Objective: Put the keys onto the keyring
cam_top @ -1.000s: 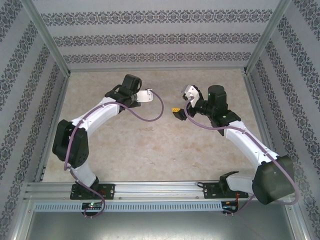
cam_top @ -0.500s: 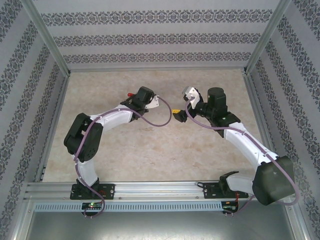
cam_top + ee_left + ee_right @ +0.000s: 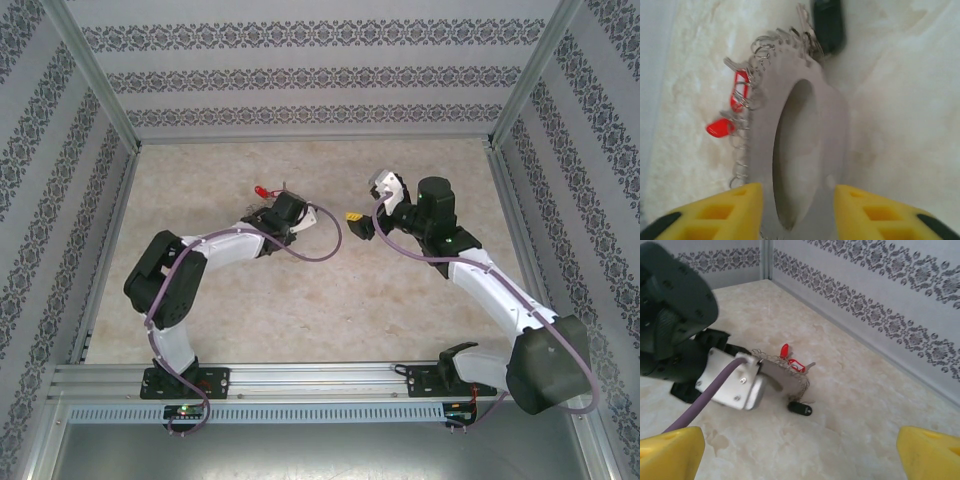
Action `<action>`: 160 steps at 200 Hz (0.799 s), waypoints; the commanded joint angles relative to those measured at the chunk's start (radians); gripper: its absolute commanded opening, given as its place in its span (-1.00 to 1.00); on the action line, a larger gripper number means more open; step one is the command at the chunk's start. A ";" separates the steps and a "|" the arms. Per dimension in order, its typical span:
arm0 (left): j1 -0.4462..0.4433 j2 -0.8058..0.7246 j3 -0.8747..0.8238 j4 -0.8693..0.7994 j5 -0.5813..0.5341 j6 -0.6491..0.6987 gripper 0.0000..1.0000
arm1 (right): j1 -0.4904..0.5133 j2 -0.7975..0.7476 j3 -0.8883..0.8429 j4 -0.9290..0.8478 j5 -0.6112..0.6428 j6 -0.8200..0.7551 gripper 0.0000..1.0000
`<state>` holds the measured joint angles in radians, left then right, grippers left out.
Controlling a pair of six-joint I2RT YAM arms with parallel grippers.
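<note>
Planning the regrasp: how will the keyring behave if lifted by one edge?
The keyring looks like a flat rigid band, so it probably stays stiff. The small wire loops and red keys strung on its rim will likely dangle and swing. Its smooth metal face may slip in a pinch.

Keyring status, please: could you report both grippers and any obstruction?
Left gripper astride keyring, grip unclear. Right gripper open, empty. Red keys at its rim. Nothing blocking.
</note>
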<state>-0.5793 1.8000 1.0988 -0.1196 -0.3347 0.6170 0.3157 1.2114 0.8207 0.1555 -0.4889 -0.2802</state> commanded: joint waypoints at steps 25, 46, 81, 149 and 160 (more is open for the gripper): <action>-0.017 -0.156 -0.031 0.014 0.113 -0.095 1.00 | -0.032 -0.068 -0.073 0.135 0.228 0.102 0.96; -0.018 -0.202 -0.025 -0.035 0.143 -0.120 0.99 | -0.066 -0.100 -0.120 0.174 0.310 0.169 0.96; 0.037 -0.372 -0.057 -0.042 0.269 -0.198 0.99 | -0.122 -0.171 -0.198 0.219 0.429 0.241 0.97; 0.376 -0.730 -0.301 0.101 0.386 -0.511 0.99 | -0.219 -0.274 -0.354 0.318 0.411 0.309 0.97; 0.441 -0.763 -0.366 0.136 0.360 -0.559 0.99 | -0.220 -0.270 -0.387 0.343 0.458 0.337 0.96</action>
<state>-0.2512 1.0901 0.8490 -0.0628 0.0071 0.2321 0.1139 0.9485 0.5011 0.4160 -0.0673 -0.0357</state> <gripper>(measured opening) 0.994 0.981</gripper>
